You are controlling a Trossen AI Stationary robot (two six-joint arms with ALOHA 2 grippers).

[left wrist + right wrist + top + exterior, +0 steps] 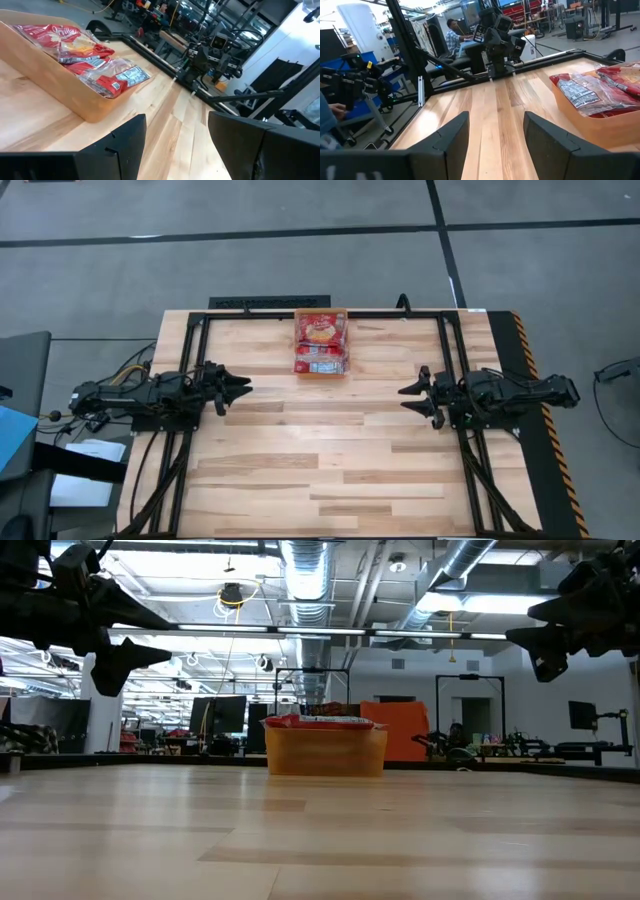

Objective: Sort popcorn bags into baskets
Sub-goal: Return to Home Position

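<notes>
Right: my left hand (243,390) hangs over the left side of the wooden surface (330,465). Its two dark fingers are spread and hold nothing, and the tips point in toward the middle. The right hand (404,398) mirrors it over the right side, fingers likewise apart and empty, aimed back at the left one. In the low view both hands sit well up off the wood.

Farther out, at the middle of the far edge, stands the translucent orange bin (325,755), well apart from either hand. The red popcorn bags (320,332) lie piled inside it, overlapping and filling it end to end, with the heap just topping the rim in the low view. At the bin's near end one packet shows its grey-white back panel; those behind it show the cream-yellow picture and white lettering. I cannot count the bags from here.

Beyond the surface, in the right wrist view, a person (452,31) sits among the workstations.
</notes>
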